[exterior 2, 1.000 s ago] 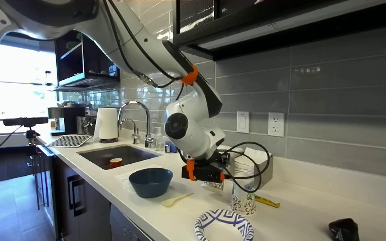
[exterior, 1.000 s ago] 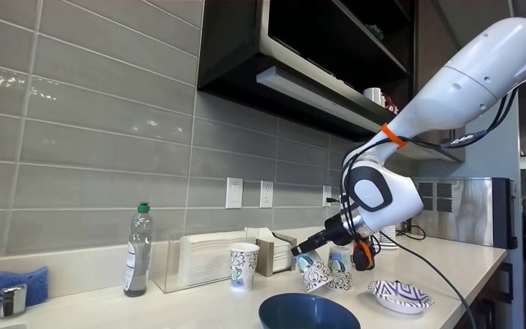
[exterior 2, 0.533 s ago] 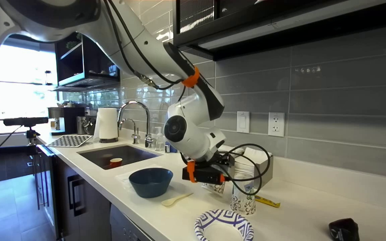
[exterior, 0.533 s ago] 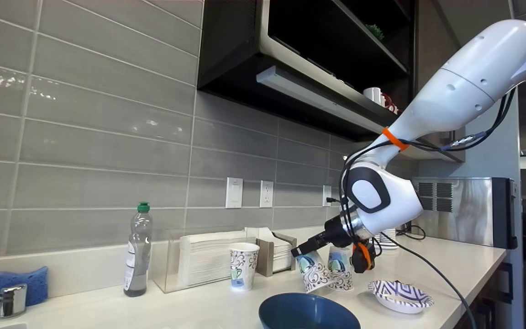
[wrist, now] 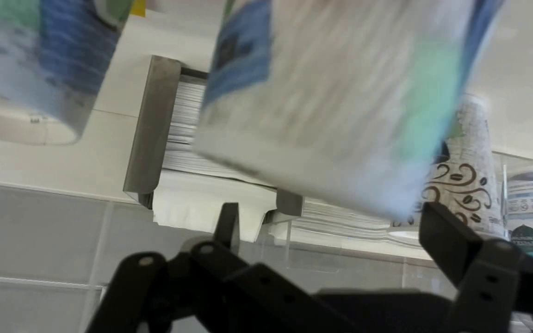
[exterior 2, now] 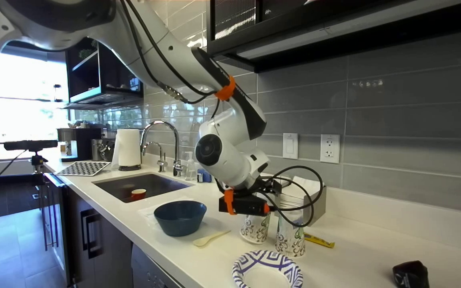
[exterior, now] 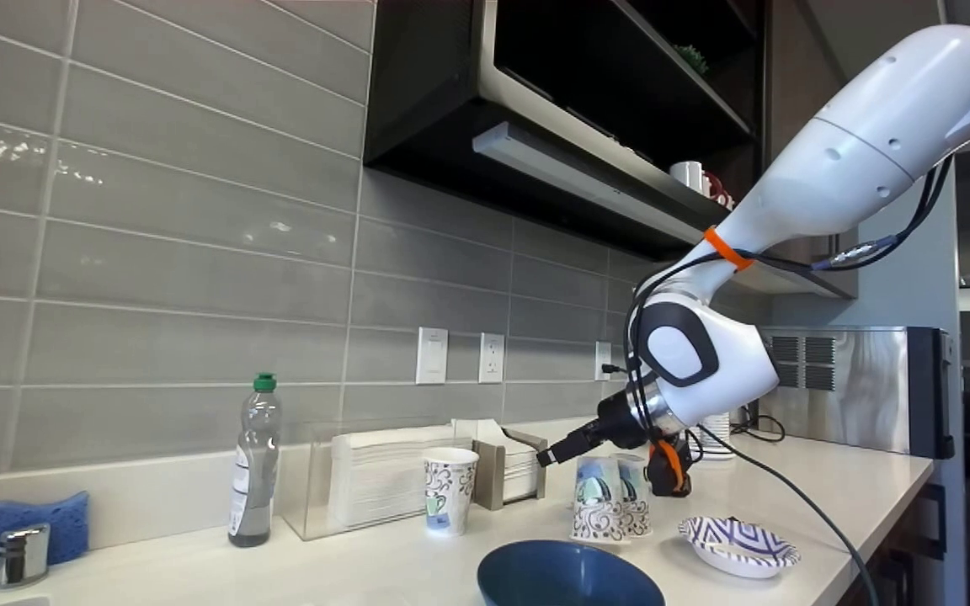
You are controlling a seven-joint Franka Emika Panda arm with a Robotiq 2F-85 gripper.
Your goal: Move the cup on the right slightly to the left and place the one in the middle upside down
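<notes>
Gray tiles [exterior: 190, 278] back the tabletop [exterior: 342, 576]; in an exterior view the middle cup [exterior: 597, 509] stands mouth down just below the claw [exterior: 545, 459], axis near vertical. In an exterior view it sits between the blue bowl [exterior 2: 180, 222] and the right cup [exterior 2: 290, 242], in from the tabletop's front edge. Wrist view: the claw gapes wide, holding nothing.

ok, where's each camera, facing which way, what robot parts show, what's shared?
In an exterior view: behind the patterned dish, facing sink and window; arm shows.
In an exterior view: apparently sink end, facing tiled wall and steel appliance; arm, pincer show.
Wrist view: behind the pincer, whose fingers show, facing cups and napkin holder.
Both exterior views share patterned dish and blue bowl.
</notes>
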